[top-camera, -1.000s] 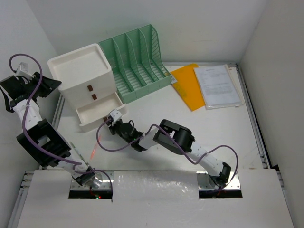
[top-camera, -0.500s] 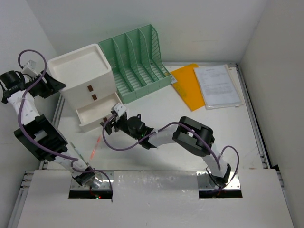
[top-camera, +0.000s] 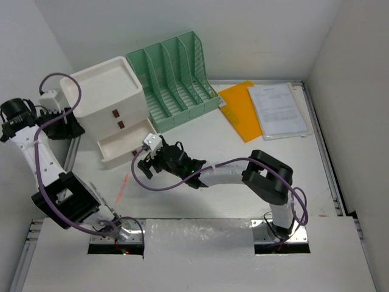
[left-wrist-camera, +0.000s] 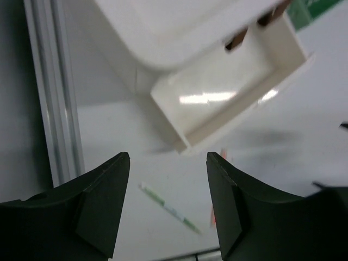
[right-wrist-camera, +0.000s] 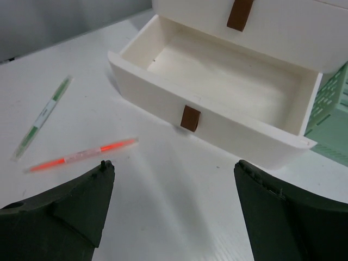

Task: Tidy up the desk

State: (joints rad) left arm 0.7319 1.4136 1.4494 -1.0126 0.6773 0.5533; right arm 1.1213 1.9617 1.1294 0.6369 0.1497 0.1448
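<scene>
desk beneath the empty, spread jaws of left gripper and right gripper; orange pen at 9 o'clock, print seemingly illegible

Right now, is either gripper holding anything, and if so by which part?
Nothing is held. The left gripper and right gripper both have fingers apart and empty; the orange pen and green pen lie on the desk.

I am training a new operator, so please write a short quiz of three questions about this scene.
1. True or false: the lower drawer of the white drawer box is closed.
2. Which pens lie on the desk before this drawer? A) an orange pen and a green pen B) two blue pens C) one black pen
3. What does the right hand hold?
Key: 1 false; 2 A; 3 nothing, it is open.
</scene>
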